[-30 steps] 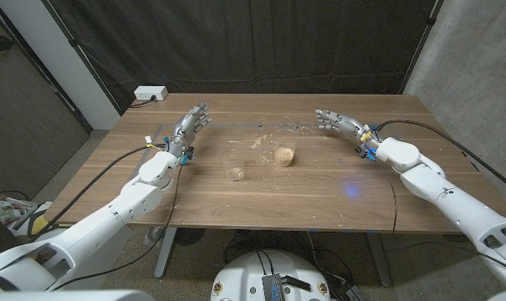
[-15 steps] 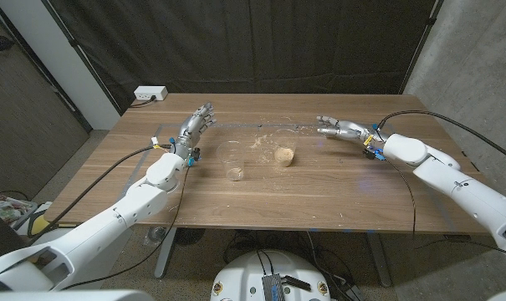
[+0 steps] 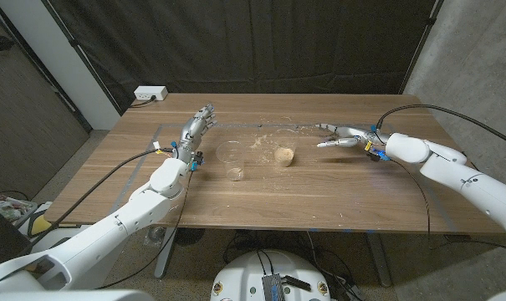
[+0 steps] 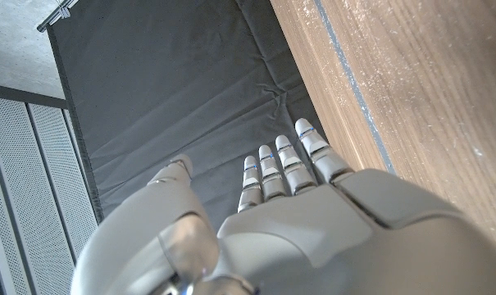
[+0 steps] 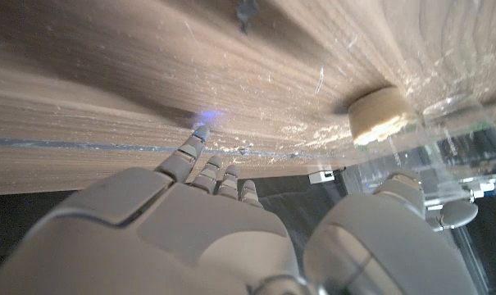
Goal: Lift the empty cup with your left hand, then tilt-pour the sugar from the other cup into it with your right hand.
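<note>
Reaching along the counter (image 3: 261, 188), the left hand (image 3: 196, 128) showed its fingers (image 3: 204, 114) straight, close together and holding nothing, pointing toward the far edge rather than at any cup. Out from those fingers, toward the middle of the counter, stood the empty cup (image 3: 232, 160), clear and upright, near the hand but apart from it (closer to the wrist than to the fingertips, by my reading). That was the relation to watch: the left hand was the nearer one, yet it would have to turn inward to bring the cup between thumb and fingers.

Across the way, the right hand (image 3: 343, 135) hung low with its fingers (image 3: 326, 143) extended and empty, aimed inward at the sugar cup (image 3: 285, 154), which stood upright just beside the empty one with pale sugar in its base. A clear gap separated those fingertips from the cup. Spilled grains (image 3: 257, 142) lay scattered just behind the two cups. Neither cup was touched, so the lift was not begun.
</note>
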`<action>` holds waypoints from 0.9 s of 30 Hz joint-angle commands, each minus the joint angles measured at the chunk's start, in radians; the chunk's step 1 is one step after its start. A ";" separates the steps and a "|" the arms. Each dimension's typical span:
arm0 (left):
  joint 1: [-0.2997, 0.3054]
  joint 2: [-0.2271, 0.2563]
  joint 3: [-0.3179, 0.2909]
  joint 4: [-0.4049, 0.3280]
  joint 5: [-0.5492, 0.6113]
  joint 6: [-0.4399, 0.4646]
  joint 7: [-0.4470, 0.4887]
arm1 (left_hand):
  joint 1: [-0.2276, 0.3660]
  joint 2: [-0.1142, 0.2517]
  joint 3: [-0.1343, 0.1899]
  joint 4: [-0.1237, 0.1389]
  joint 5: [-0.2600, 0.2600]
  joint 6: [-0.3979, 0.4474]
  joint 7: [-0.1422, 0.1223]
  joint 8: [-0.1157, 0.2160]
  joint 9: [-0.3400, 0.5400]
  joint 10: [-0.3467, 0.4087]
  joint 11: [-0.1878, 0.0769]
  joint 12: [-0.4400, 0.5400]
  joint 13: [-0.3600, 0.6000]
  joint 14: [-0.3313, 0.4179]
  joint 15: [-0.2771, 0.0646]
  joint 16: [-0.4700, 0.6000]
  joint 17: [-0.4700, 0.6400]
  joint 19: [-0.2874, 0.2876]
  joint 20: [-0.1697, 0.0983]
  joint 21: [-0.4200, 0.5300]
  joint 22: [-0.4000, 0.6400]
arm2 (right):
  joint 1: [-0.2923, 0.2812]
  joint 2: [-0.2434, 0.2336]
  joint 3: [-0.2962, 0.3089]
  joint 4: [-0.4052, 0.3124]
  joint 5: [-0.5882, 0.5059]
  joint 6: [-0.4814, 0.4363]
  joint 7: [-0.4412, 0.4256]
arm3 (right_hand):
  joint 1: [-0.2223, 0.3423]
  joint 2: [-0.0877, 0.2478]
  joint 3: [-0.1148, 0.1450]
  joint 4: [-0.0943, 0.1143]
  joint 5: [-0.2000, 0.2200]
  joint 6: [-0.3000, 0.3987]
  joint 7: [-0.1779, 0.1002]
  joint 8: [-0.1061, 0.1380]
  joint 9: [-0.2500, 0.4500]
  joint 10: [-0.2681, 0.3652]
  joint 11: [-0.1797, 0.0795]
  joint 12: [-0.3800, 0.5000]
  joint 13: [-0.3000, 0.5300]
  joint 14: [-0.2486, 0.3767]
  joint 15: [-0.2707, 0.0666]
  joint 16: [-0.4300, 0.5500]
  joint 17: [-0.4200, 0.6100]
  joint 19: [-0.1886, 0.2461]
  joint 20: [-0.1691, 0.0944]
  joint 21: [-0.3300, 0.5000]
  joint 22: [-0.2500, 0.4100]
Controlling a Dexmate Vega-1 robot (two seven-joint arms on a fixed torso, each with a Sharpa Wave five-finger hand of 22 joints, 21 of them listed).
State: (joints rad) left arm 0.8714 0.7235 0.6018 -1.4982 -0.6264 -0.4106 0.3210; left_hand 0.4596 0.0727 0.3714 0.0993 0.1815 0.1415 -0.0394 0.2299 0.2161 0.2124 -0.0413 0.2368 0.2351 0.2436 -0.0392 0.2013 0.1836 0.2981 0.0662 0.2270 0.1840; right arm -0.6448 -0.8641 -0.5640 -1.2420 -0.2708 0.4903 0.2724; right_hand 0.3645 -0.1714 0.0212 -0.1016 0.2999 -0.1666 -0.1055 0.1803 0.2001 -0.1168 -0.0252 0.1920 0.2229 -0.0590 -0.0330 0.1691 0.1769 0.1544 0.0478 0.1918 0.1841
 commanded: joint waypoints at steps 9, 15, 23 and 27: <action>0.053 0.016 -0.014 -0.038 0.047 -0.045 0.060 | 0.003 0.003 0.002 -0.008 0.001 0.016 -0.001 0.004 0.001 0.015 -0.001 0.007 0.002 0.012 -0.040 0.006 0.005 0.009 -0.001 -0.004 0.004 | -0.002 -0.002 -0.046 -0.027 -0.143 0.034 -0.079 | 0.028 0.005 -0.007 -0.012 0.012 -0.051 0.005 0.009 0.003 -0.013 0.005 0.003 0.002 -0.018 -0.010 0.005 0.002 -0.024 0.008 -0.007 0.003; 0.054 0.015 -0.013 -0.030 0.045 -0.053 0.050 | 0.004 0.003 0.001 -0.008 0.001 0.019 -0.001 0.005 0.001 0.016 -0.001 0.007 0.003 0.012 -0.040 0.005 0.005 0.011 -0.002 -0.004 0.004 | -0.012 0.018 -0.043 -0.035 -0.115 0.026 -0.079 | 0.035 0.010 -0.009 -0.015 0.016 -0.047 0.009 0.014 0.003 -0.013 0.013 0.006 0.002 -0.009 -0.002 0.010 0.003 -0.026 0.012 -0.004 0.003; 0.054 0.020 -0.016 -0.019 0.038 -0.062 0.032 | 0.004 0.003 0.001 -0.009 0.001 0.021 0.001 0.005 0.001 0.018 -0.005 0.006 0.003 0.014 -0.041 0.004 0.005 0.009 -0.002 -0.005 0.004 | -0.035 0.026 -0.037 -0.099 -0.068 -0.043 -0.027 | 0.040 0.017 -0.010 -0.015 0.019 -0.049 0.015 0.016 0.004 -0.017 0.018 0.008 0.003 -0.011 0.002 0.011 0.003 -0.034 0.022 -0.005 0.004; 0.060 0.026 -0.019 -0.017 0.031 -0.064 0.027 | 0.004 0.003 0.001 -0.009 0.001 0.022 0.002 0.005 0.001 0.017 -0.004 0.006 0.003 0.014 -0.041 0.004 0.005 0.008 -0.002 -0.005 0.004 | -0.048 0.034 -0.031 -0.114 -0.039 -0.052 -0.020 | 0.041 0.022 -0.010 -0.014 0.020 -0.051 0.016 0.017 0.005 -0.021 0.020 0.009 0.003 -0.016 0.005 0.011 0.004 -0.039 0.026 -0.005 0.004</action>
State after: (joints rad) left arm 0.9219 0.7397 0.5880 -1.5244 -0.5855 -0.4634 0.3637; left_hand 0.4529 0.0793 0.3714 0.0993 0.1815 0.1557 -0.0357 0.2298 0.2161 0.2245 -0.0426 0.2366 0.2348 0.2520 -0.0409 0.2013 0.1836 0.2980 0.0662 0.2204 0.1839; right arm -0.6670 -0.8483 -0.6028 -1.3072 -0.3638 0.4825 0.2187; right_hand 0.3991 -0.1526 0.0138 -0.1090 0.3146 -0.1715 -0.0926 0.1927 0.2026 -0.1321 -0.0126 0.1962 0.2229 -0.0697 -0.0320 0.1739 0.1795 0.1186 0.0697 0.1842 0.1839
